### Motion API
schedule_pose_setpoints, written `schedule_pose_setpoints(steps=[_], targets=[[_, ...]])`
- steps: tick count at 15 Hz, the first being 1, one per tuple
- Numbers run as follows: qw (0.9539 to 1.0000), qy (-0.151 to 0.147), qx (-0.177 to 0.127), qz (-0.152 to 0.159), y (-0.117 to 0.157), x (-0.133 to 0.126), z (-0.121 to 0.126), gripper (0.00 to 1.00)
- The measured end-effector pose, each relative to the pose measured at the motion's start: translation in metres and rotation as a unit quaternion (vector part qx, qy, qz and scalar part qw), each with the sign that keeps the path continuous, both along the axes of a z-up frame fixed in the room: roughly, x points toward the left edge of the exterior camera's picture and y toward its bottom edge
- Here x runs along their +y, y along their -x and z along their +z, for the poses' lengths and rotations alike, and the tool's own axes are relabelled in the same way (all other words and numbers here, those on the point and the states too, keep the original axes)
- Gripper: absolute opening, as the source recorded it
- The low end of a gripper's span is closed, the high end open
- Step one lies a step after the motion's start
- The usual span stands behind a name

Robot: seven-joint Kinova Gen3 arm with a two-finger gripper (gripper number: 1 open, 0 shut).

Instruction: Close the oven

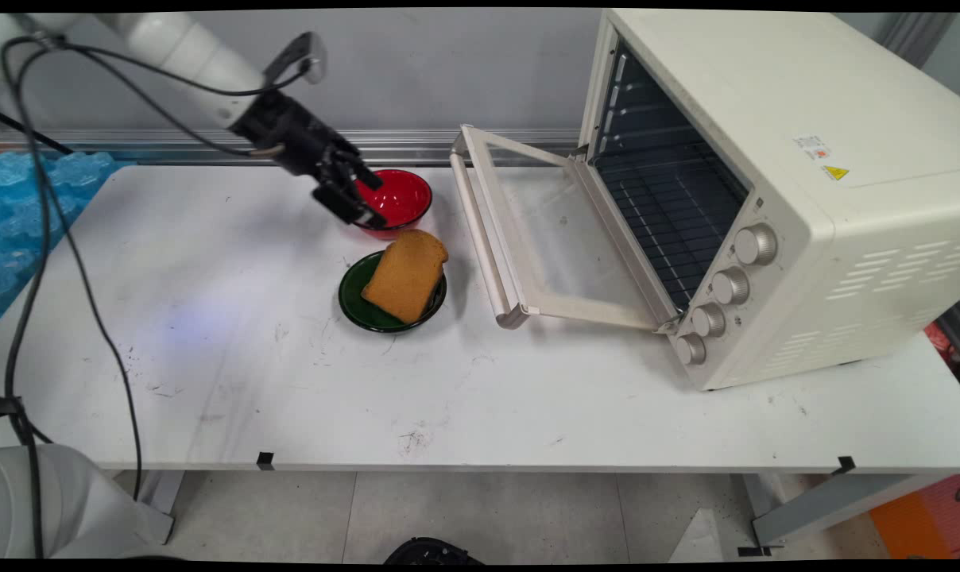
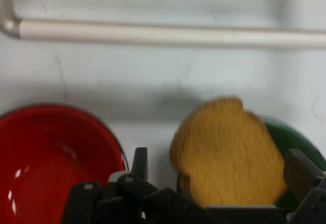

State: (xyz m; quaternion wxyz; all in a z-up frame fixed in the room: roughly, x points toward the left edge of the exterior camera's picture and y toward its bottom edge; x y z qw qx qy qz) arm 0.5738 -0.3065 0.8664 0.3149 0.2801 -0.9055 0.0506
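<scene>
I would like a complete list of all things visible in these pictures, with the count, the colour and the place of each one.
toast slice: one, golden brown, lying on the green plate, overhanging its rim
green plate: one, dark green, middle of the table, near side of the red bowl
red bowl: one, red, nothing seen inside, just behind the green plate
toaster oven: one, cream, right part of the table, four knobs on its front
oven door: one, cream frame with glass, folded down open toward the plates
table: one, white, scuffed
blue sheet: one, light blue, far left edge
cables: black, hanging at left
gripper: one, black, fingers open, above the red bowl's left rim, near the toast
</scene>
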Motion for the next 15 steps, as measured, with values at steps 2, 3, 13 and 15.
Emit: schedule_pose_setpoints(steps=[2, 3, 13, 15], targets=[[1.0000, -0.004, 0.001, 0.003, 0.017, -0.014, -0.003, 1.00], [1.0000, -0.006, 0.001, 0.005, 0.024, -0.020, -0.004, 0.00], [0.9987, -0.046, 0.012, 0.016, 0.080, -0.074, -0.025, 0.00], [0.9983, -0.056, 0.011, 0.013, 0.086, -0.082, -0.029, 0.00]])
